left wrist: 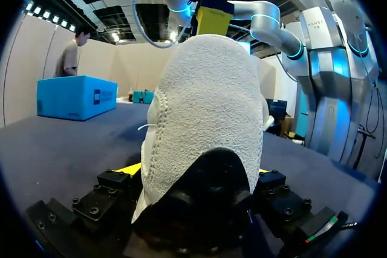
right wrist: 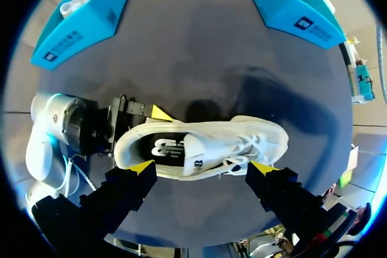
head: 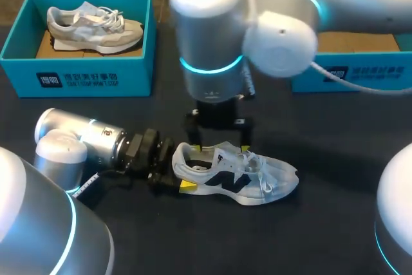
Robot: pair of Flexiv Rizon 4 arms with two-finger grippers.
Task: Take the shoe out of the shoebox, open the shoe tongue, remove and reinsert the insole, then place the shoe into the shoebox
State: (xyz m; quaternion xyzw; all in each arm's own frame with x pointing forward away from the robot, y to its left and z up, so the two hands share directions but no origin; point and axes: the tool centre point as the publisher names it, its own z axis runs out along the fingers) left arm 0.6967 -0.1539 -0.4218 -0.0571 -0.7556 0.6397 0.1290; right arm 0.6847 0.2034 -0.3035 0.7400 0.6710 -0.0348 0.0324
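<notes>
A white shoe (head: pixel 244 175) with a dark side logo lies on the dark table, toe pointing right. My left gripper (head: pixel 183 169) reaches in low from the left, and its fingers press the heel (left wrist: pixel 205 113) from both sides. The heel fills the left wrist view between the two yellow tips of this gripper (left wrist: pixel 196 173). My right gripper (head: pixel 220 148) hangs open just above the shoe's opening, fingers pointing down. In the right wrist view its tips (right wrist: pixel 201 167) straddle the shoe (right wrist: pixel 211 140) lengthwise without touching it. The dark insole (right wrist: pixel 160 148) lies inside the shoe.
A blue shoebox (head: pixel 77 75) at the back left holds a second, beige shoe (head: pixel 93 27). Another blue box (head: pixel 360 75) stands at the back right, partly hidden by my right arm. Both boxes show ahead of my right gripper, the left one (right wrist: pixel 84 22) and the right one (right wrist: pixel 296 10).
</notes>
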